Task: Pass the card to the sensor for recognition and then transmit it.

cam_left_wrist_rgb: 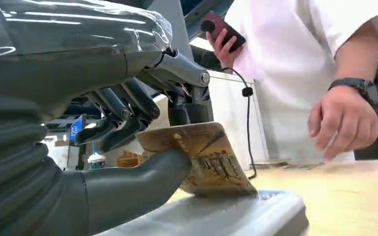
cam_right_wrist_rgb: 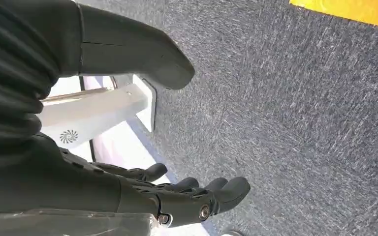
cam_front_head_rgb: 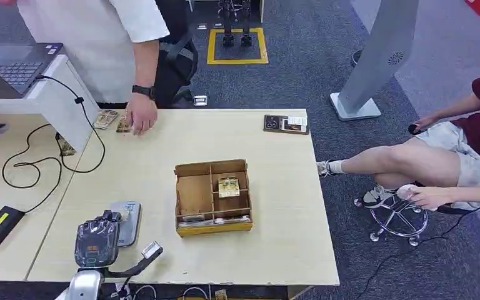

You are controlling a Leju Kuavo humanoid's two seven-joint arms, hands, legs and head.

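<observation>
From the head view, the left hand (cam_front_head_rgb: pixel 97 240) sits at the near edge of the table (cam_front_head_rgb: pixel 275 206), directly over a flat grey sensor pad (cam_front_head_rgb: pixel 127 220) that pokes out just beyond it; the divided cardboard box (cam_front_head_rgb: pixel 213 196), with one patterned card in a middle compartment, lies well apart to the hand's far right, and a person's hand (cam_front_head_rgb: pixel 140 115) rests on loose cards at the far edge, well beyond the robot's hand. From up here the hand's back hides whatever it carries. The left wrist view settles that: the left hand (cam_left_wrist_rgb: pixel 128 123) pinches a worn, patterned card (cam_left_wrist_rgb: pixel 204 157) between thumb and darker fingers, the card tilted with its lower edge touching the sensor pad (cam_left_wrist_rgb: pixel 236 214). The person's hand (cam_left_wrist_rgb: pixel 343 123) hovers beyond the card, their other hand holding a phone. The right wrist view looks down at grey carpet: the right hand (cam_right_wrist_rgb: pixel 177 194) holds nothing, its fingers loosely apart and a little curled, hanging clear of the table. The likely risks are these: the grip looks to be near one end of the card, so pressing the tilted card into the pad could lever it out of the pinch; and an edge-on touch may not register as a read, so passing it on too early would skip recognition.
</observation>
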